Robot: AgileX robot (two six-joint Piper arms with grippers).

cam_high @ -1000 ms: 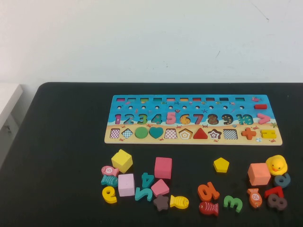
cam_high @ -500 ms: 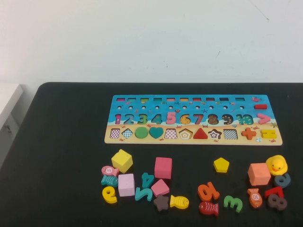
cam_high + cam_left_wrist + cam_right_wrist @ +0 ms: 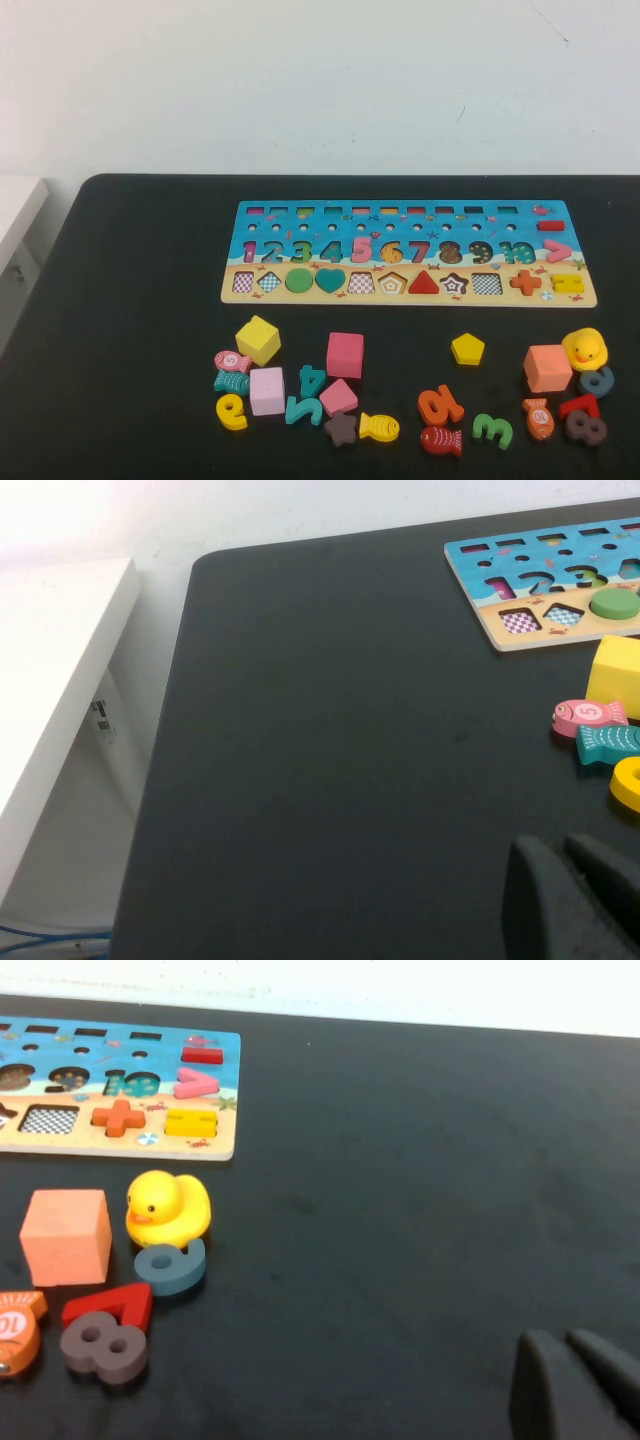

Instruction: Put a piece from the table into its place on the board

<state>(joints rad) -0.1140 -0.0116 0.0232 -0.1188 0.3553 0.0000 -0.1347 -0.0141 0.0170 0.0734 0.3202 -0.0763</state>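
The yellow pentagon piece [image 3: 467,348] lies flat on the black table [image 3: 140,300], in front of the board's right half. The board [image 3: 420,297] lies across the far middle, with a blue top carrying numbers and a sandy strip of shape slots. Its pentagon slot [image 3: 391,283] stands open. Neither arm shows in the high view. My left gripper [image 3: 555,852] hovers shut and empty over bare table, left of the board's left end [image 3: 470,565]. My right gripper [image 3: 560,1342] hovers shut and empty over bare table, right of the board's right end [image 3: 225,1090].
Loose pieces lie along the table's front: a yellow cube [image 3: 258,339], a pink cube [image 3: 344,354], an orange cube [image 3: 547,368], a yellow duck [image 3: 585,349], a yellow fish [image 3: 379,427] and several numbers. A white shelf [image 3: 15,215] stands past the left edge.
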